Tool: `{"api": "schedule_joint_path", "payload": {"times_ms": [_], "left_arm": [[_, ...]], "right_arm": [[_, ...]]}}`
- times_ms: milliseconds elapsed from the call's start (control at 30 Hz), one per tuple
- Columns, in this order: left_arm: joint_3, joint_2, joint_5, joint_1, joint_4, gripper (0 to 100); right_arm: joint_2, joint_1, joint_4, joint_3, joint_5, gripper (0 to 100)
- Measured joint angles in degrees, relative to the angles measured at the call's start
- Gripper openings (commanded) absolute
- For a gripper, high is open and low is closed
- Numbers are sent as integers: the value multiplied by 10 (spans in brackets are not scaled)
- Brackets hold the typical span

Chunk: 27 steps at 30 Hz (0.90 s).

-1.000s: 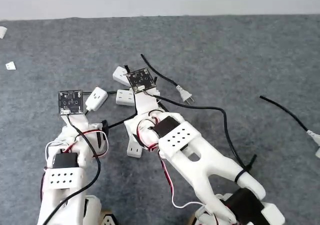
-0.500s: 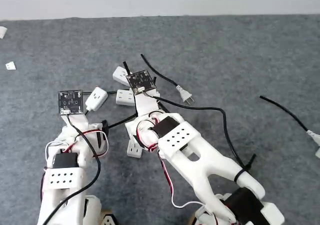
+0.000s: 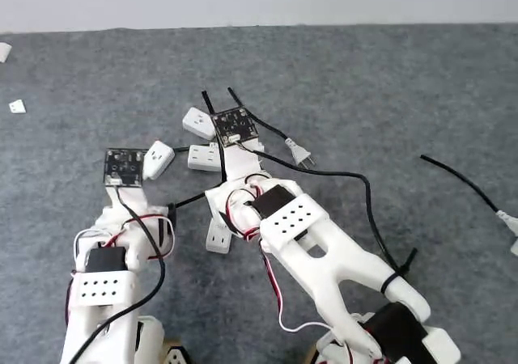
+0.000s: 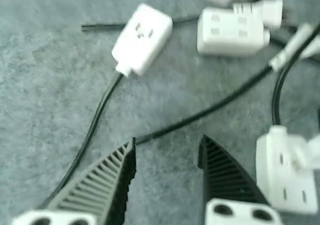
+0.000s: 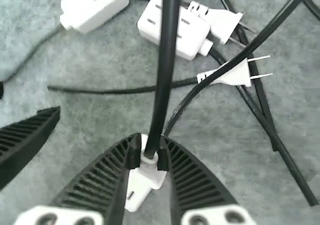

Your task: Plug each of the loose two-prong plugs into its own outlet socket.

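The right pincer (image 5: 148, 147) is clamped on a white outlet socket (image 5: 142, 182), right at the neck where its black cord (image 5: 165, 60) leaves it. It sits low near the middle of the bench (image 3: 405, 81), on the near-edge side of the tangle. Whether the socket rests on the bench or hangs just above it, I cannot tell. The left pincer (image 4: 167, 160) hangs beside it with its jaws spread and nothing between them. A loose two-prong plug (image 5: 232, 76) lies just beyond, its prongs aimed toward the bench's right edge, with cords crossing around it. A single socket (image 4: 142, 37) and a double socket (image 5: 172, 30) lie farther toward the far edge.

The step, as I read it, is bringing a plug to the held socket. A grip at the neck lets the body swivel, so the socket probably needs bracing against the bench with its slots facing the plug. The plug is best taken by its white body with the prongs left clear. It should be lifted free of the crossing cords before it is turned, then pushed straight along the slots, not at an angle.
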Motion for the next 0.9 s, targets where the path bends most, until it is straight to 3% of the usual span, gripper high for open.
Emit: {"api": "schedule_joint_path", "payload": {"times_ms": [233,500,900], "left_arm": [[-4,12,-12,11,23,194],[-105,184,-78,10,46,192],[-135,240,-207,55,83,192]], "right_arm": [[-68,-7,70,0,56,9],[-159,-53,89,40,121,8],[-164,-66,104,42,133,8]]}}
